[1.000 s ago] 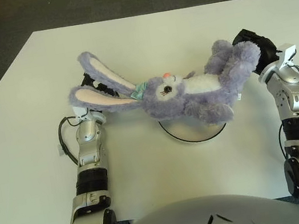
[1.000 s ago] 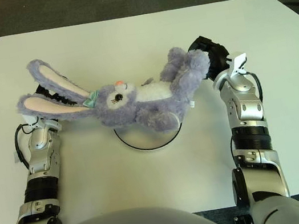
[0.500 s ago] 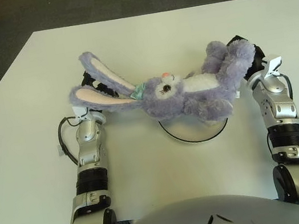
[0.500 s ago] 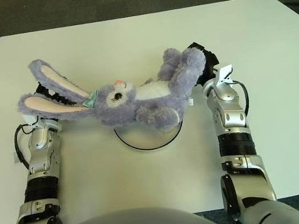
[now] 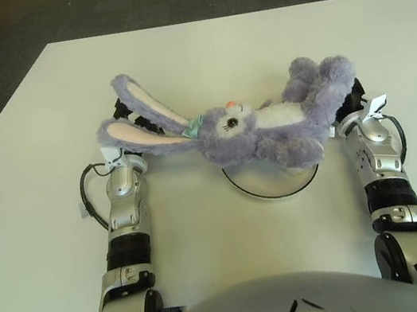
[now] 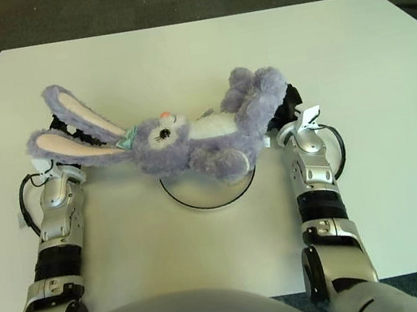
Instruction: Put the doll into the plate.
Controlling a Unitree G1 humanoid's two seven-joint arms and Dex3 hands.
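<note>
Purple plush doll [image 5: 256,127], slung between my hands over the plate [image 5: 272,185], its body just above the rim. My left hand [image 5: 118,139] grasps the ears, my right hand [image 5: 347,102] the legs. I should lower both together, then release.

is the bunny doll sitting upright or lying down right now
Lying down. The doll stretches sideways over the plate, ears at the left hand, feet at the right hand. Whether it touches the plate, cannot tell.
</note>
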